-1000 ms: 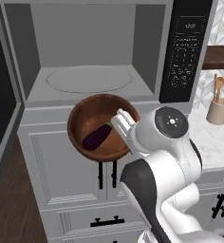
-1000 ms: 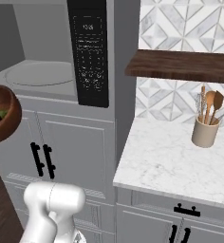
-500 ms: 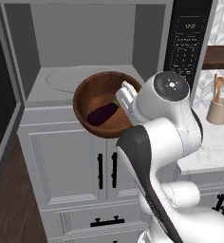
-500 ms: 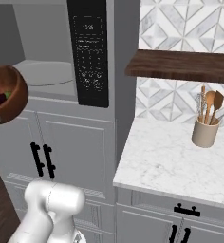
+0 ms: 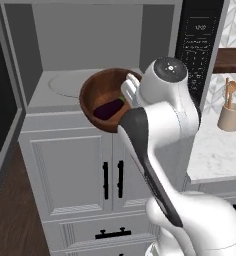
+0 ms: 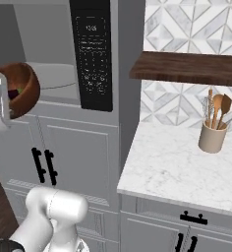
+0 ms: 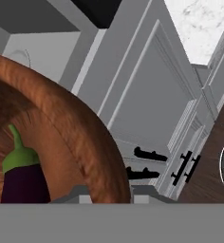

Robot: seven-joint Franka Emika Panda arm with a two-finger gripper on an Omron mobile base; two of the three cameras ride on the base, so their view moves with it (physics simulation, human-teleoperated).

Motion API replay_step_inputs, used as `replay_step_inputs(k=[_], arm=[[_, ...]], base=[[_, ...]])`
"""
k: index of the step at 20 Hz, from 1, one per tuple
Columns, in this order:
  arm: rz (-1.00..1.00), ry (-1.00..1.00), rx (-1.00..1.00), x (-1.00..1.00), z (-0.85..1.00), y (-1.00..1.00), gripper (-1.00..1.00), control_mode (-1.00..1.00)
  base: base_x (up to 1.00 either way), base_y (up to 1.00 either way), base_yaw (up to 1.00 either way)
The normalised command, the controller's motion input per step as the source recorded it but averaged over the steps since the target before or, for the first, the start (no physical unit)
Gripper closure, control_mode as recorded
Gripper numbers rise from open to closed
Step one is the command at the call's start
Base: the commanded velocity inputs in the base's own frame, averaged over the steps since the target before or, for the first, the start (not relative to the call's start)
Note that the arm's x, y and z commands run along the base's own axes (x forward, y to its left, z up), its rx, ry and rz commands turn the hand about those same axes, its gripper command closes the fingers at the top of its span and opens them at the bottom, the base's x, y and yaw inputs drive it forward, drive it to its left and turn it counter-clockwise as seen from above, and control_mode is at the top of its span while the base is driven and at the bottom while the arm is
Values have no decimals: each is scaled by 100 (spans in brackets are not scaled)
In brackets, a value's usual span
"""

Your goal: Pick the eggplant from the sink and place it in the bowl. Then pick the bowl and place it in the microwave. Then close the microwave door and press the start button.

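The hand [image 5: 127, 90] is squeezed tight on the rim of the bowl [image 5: 106, 100] and holds it up in the air. The bowl is tipped, so you can look inside it. It hangs just in front of the open microwave [image 5: 85, 55], level with its floor and above the grey cupboard doors [image 5: 72, 170].

The eggplant [image 5: 109, 108] lies inside the bowl, down near the bottom. In the hand view its green stem cap [image 7: 18, 154] points up along the brown wall of the bowl [image 7: 80, 137].

Inside the microwave is a round turntable [image 5: 65, 82], just behind the bowl. The black keypad panel [image 6: 92, 54] has rows of small pale buttons and a little display at the top, but the writing is too small to read.

On the marble bench [image 6: 177, 167] to the right stands a cup of wooden spoons [image 6: 214, 125], under a dark wooden shelf [image 6: 187, 66].
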Motion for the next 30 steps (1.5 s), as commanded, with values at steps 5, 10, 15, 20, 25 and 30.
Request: replay_step_inputs(k=[5,10,15,20,25,30], arm=[[0,-5,0,81,0,-5,100,-100],[0,-10,0,97,0,0,100,-100],[0,-12,0,89,24,1,100,-100],[0,1,3,76,12,3,100,-100],[-2,4,1,72,6,6,100,-100],[-4,2,0,73,0,12,100,-100]], base=[[0,0,0],[0,0,0],[0,0,0],[0,0,0],[0,0,0],[0,0,0]])
